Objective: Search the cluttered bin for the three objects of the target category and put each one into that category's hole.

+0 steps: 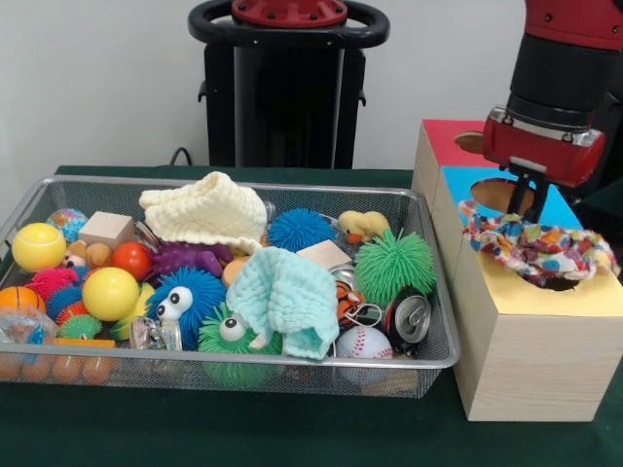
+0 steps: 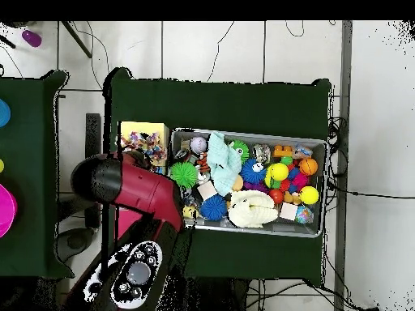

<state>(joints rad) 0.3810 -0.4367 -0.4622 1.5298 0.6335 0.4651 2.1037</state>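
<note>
- Right now the tool (image 1: pixel 527 197) hangs over the wooden box (image 1: pixel 531 360), just above the yellow panel's hole; whether it is released or clenched on anything cannot be told, since the arm's red housing and the cloth hide the tips.
- Right by it, a multicoloured patterned cloth (image 1: pixel 540 245) is crumpled over the box top, draped over the yellow panel and partly over the hole's rim.
- Beside the box, the wire bin (image 1: pixel 440 356) sits on the green counter (image 1: pixel 292 438), packed with toys.
- Inside the bin, a cream knitted cloth (image 1: pixel 206 211) rests on the pile toward the back, and a mint-green cloth (image 1: pixel 287 297) lies nearer the front, over a green spiky toy with eyes (image 1: pixel 226 336).
- Around them lie a baseball (image 1: pixel 364 342), a drinks can (image 1: pixel 409 317), a green spiky ball (image 1: pixel 393 264), a blue spiky ball (image 1: pixel 300 230) and two yellow balls (image 1: pixel 109 293).
- From overhead, the red arm (image 2: pixel 134 185) covers much of the box, with the patterned cloth showing at its edge.
</note>
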